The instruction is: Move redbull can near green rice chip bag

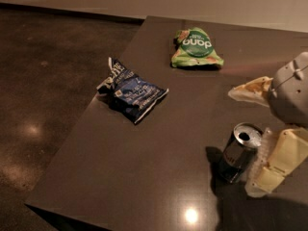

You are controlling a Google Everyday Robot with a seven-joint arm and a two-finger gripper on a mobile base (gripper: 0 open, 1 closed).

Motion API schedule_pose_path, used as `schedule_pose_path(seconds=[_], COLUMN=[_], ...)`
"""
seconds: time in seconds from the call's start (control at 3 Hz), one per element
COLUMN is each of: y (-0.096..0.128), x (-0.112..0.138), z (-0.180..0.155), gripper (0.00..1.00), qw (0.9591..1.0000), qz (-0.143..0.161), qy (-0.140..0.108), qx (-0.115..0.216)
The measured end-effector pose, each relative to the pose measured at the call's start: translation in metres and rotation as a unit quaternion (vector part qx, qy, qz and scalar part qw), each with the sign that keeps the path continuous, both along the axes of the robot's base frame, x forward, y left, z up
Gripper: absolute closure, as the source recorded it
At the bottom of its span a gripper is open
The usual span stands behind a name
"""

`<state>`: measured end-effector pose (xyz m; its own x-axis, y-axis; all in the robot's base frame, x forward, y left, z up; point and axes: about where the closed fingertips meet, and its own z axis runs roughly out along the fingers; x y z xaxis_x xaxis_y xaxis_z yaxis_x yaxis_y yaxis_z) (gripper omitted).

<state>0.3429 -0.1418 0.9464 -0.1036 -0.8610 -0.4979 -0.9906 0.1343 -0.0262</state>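
The redbull can (237,154) stands upright on the dark table (159,167) at the front right, silver top showing. The green rice chip bag (196,48) lies flat near the table's far edge, well beyond the can. My gripper (244,141) comes in from the right edge and is open. One cream finger (251,90) reaches out on the can's far side, apart from it. The other finger (272,165) lies close against the can's right and near side. Whether it touches the can I cannot tell.
A dark blue chip bag (134,93) with white print lies at the table's left side, close to the left edge. The table's left edge and front corner drop off to a dark polished floor (43,105). A pale wall runs along the back.
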Motion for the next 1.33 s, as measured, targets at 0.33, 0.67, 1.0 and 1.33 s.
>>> schedule_pose_path(seconds=[0.33, 0.67, 1.0, 1.33], y=[-0.0143, -0.0207, -0.0222, -0.0207], x=[0.0215, 0.0242, 0.0218, 0.0168], z=[-0.0236, -0.0292, -0.0309, -0.0299], gripper=[0.0, 0.0, 0.1, 0.34], qw=[0.9999, 0.9998, 0.9998, 0.9997], qz=[-0.012, -0.014, -0.011, -0.006], qy=[-0.005, -0.003, -0.001, 0.001], qx=[0.009, 0.01, 0.015, 0.023])
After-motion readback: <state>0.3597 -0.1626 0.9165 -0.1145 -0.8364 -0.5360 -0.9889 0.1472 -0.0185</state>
